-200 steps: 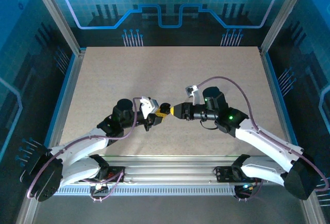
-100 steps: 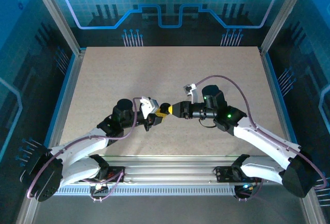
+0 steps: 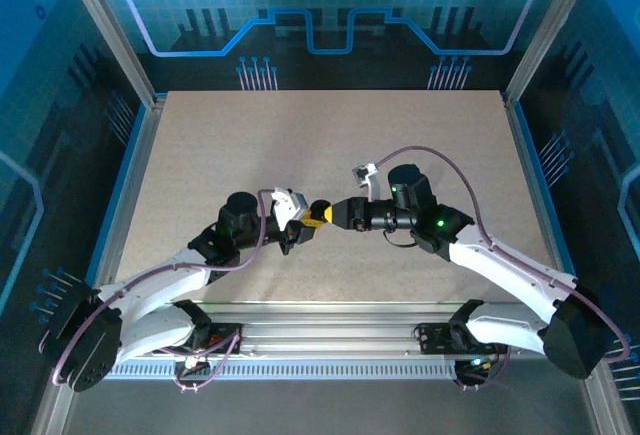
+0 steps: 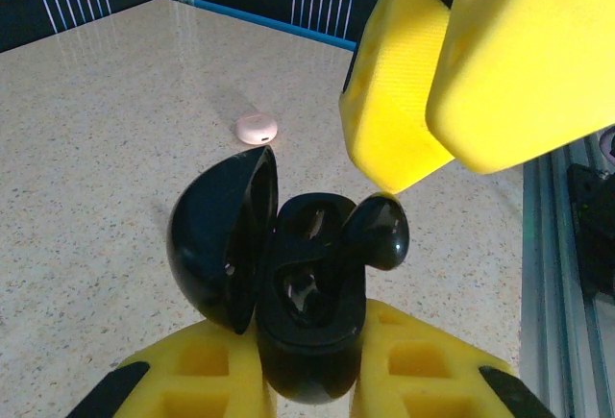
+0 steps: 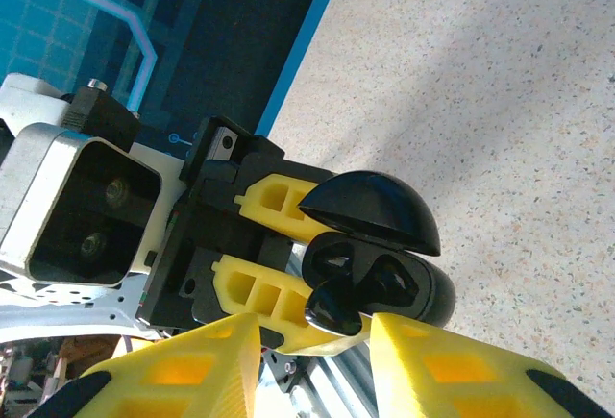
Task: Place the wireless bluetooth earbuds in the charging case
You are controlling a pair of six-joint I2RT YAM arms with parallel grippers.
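The black charging case (image 4: 307,331) is held upright in my left gripper (image 4: 312,327), which is shut on its body. Its lid (image 4: 223,235) is swung open to the left. A black earbud (image 4: 380,231) sticks out of the case's right slot. My right gripper (image 5: 315,327) faces the case's open mouth (image 5: 384,274), with the earbud (image 5: 336,307) just beyond its tips. One of its fingertips (image 4: 389,120) rests on the earbud's top, and its jaws stand apart, wider than the earbud. In the top view both grippers meet at the case (image 3: 320,208) over the table's middle.
A small pale pink rounded piece (image 4: 257,128) lies on the speckled table beyond the case. The aluminium rail (image 3: 330,340) runs along the near edge. Blue walls (image 3: 320,15) enclose the table.
My right arm has shifted a little to the left, closer to the case, and its jaws have narrowed slightly. The left arm and the case have stayed still.
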